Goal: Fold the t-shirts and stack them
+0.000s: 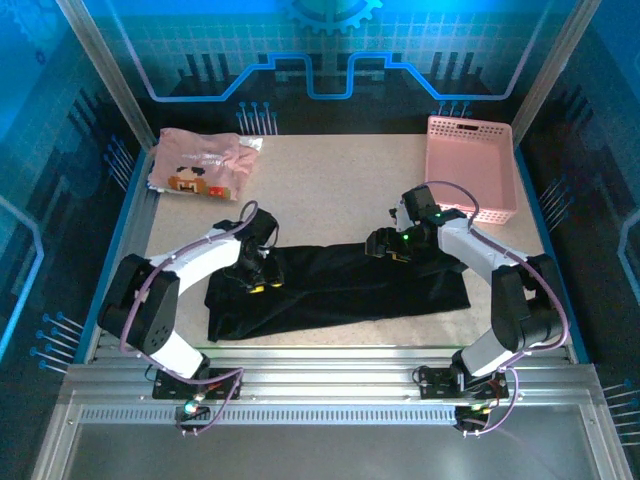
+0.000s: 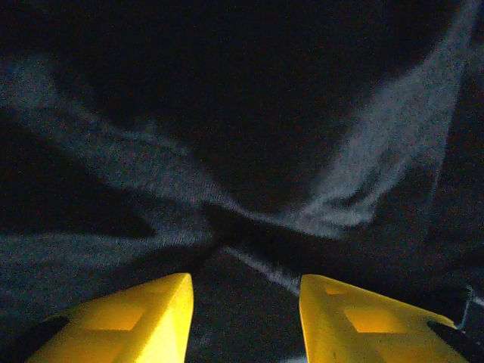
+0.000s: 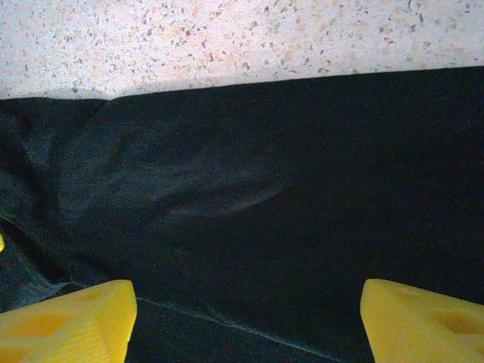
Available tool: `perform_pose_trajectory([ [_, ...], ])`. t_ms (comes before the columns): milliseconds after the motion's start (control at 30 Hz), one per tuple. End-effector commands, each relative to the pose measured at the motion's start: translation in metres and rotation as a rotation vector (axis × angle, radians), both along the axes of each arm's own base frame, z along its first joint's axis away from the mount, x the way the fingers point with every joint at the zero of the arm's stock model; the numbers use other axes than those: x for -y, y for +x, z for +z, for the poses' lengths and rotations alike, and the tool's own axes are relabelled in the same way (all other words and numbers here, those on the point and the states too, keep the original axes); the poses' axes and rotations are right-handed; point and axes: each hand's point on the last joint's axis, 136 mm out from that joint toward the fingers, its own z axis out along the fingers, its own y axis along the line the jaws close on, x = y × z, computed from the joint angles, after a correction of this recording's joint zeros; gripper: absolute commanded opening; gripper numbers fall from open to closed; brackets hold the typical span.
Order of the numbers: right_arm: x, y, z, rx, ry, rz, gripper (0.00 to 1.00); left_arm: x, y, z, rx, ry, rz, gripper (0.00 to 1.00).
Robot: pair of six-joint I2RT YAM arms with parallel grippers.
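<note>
Your left end effector (image 1: 258, 272) sits low on the left part of the black t-shirt (image 1: 340, 290). Its yellow fingertips (image 2: 128, 321) are parted, with creased cloth lying loose in the gap and nothing pinched. Your right end effector (image 1: 386, 244) hangs over the shirt's far edge toward its right end. Its jaws are spread wide and empty, with flat cloth below.

The shirt lies as a long band across the near half of the surface (image 1: 340, 190). Both arms reach over it.

The pink t-shirt (image 1: 200, 165) is bunched well beyond the black t-shirt's left end, at the far left corner. The pink mesh basket (image 1: 470, 127) stands beyond the shirt's right end, just behind your right arm's elbow.

The left wrist view gives you ridges and a seam crossing between the fingers, which the top view flattens to plain black. The right wrist view gives you the shirt's far edge running straight against the speckled surface.

Bare surface lies open between the black t-shirt and the pink one. The black t-shirt's near edge lies close to the surface's near rim.
</note>
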Motion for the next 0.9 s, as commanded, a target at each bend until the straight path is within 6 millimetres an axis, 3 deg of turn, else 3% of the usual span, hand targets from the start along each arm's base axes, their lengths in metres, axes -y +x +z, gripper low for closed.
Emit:
perform_pose_trajectory([
  [0,0.003,0.001,0.002,0.007,0.009,-0.003,0.79,-0.003,0.015,0.0,0.032,0.036,-0.013,0.41],
  [200,0.005,0.0,0.003,0.008,0.013,-0.01,0.79,0.005,0.021,-0.005,0.03,0.013,-0.022,0.35],
  [400,0.008,0.001,0.001,0.005,0.01,-0.019,0.79,0.006,0.01,-0.009,0.0,0.005,-0.035,0.17],
  [567,0.009,0.004,0.0,0.004,0.008,-0.027,0.79,0.008,0.0,0.0,0.002,-0.021,-0.042,0.04],
  [867,0.013,0.008,-0.004,-0.007,-0.002,-0.052,0.78,0.019,-0.031,0.009,0.009,-0.032,-0.094,0.01],
])
